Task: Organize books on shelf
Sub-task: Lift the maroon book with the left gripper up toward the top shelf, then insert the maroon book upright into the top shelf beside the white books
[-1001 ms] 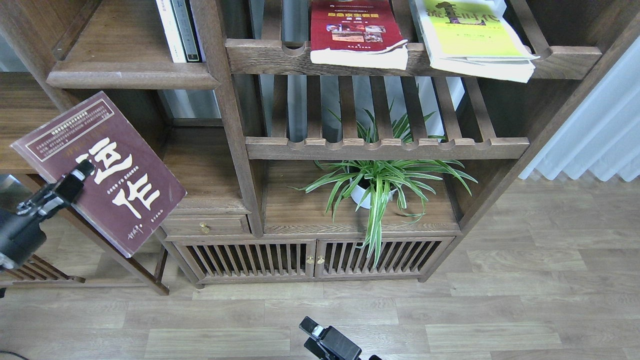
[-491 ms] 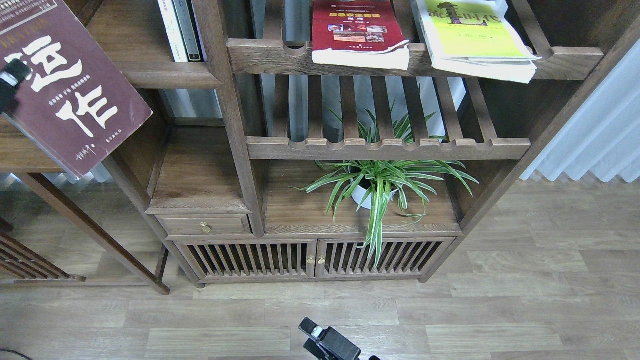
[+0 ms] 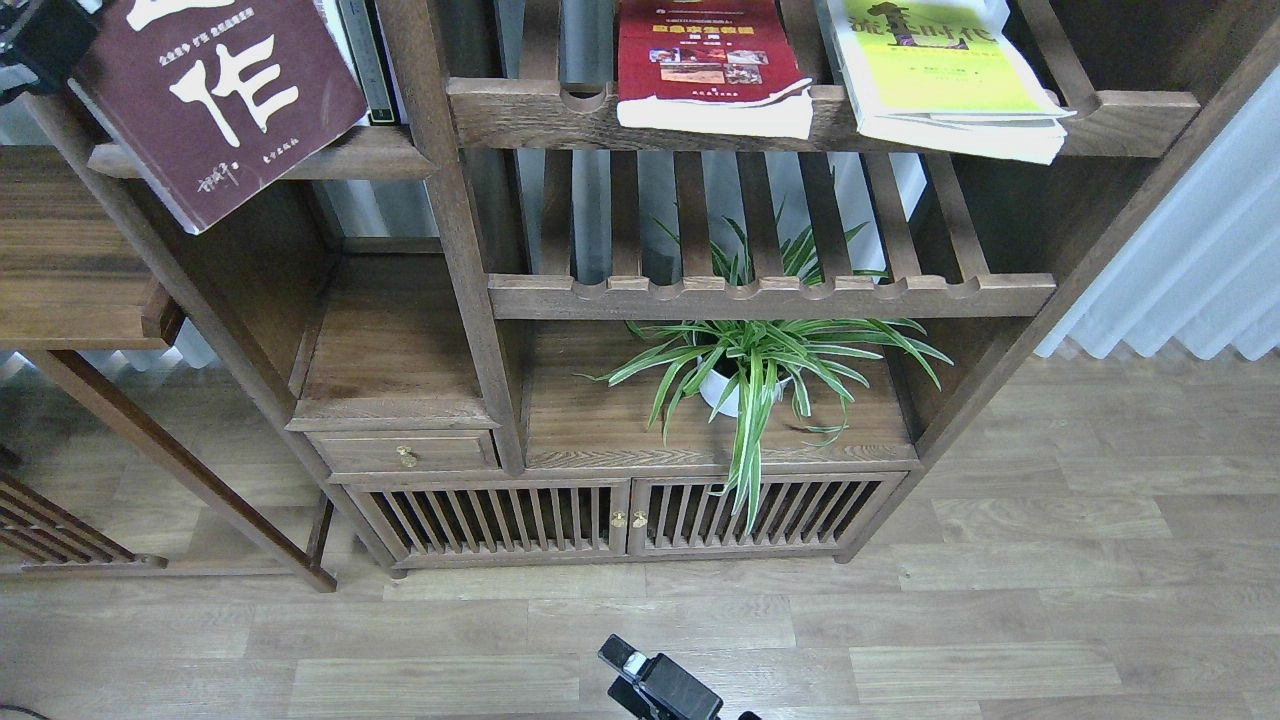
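Note:
My left gripper (image 3: 50,35) is at the top left corner, shut on the dark maroon book (image 3: 225,100) with white characters. It holds the book tilted over the front lip of the solid dark-brown shelf (image 3: 375,155). The red book (image 3: 710,65) and the yellow-green book (image 3: 935,70) lie flat on the upper slatted rack (image 3: 540,110), overhanging its front rail. My right gripper (image 3: 630,665) is low at the bottom centre, seen small and dark.
Two upright books (image 3: 360,55) stand on the solid shelf beside the maroon book. A potted spider plant (image 3: 755,370) stands on a lower board. A second slatted rack (image 3: 770,295) is below the first. A side table (image 3: 70,280) is at left, curtains (image 3: 1180,260) at right.
My left gripper has carried the maroon book up and to the right, from beside the side table to over the solid shelf's front lip. The right arm has not moved.

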Robot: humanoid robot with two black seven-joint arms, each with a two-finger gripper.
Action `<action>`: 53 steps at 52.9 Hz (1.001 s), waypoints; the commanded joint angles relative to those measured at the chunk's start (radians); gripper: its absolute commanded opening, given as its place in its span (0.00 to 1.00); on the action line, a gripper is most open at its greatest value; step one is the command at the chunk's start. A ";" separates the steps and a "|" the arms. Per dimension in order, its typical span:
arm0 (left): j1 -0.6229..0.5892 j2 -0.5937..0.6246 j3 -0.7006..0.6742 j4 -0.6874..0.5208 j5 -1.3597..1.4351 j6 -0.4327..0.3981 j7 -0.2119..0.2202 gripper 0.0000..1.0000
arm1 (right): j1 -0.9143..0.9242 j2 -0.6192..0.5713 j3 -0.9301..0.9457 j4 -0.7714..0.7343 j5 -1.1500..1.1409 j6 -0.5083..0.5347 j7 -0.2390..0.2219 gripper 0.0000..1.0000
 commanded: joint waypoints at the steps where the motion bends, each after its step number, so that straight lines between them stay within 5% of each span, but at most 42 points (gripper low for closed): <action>1: -0.002 0.036 -0.013 0.001 0.000 0.000 0.000 0.04 | 0.000 0.000 0.000 0.000 0.000 0.000 0.000 0.99; 25: -0.007 0.151 -0.053 0.061 0.005 0.000 0.000 0.04 | 0.000 0.000 0.000 -0.003 0.000 0.000 0.000 0.99; 53: -0.194 -0.038 0.004 0.181 0.130 0.000 0.000 0.04 | 0.000 0.000 0.005 -0.001 0.000 0.000 0.000 0.99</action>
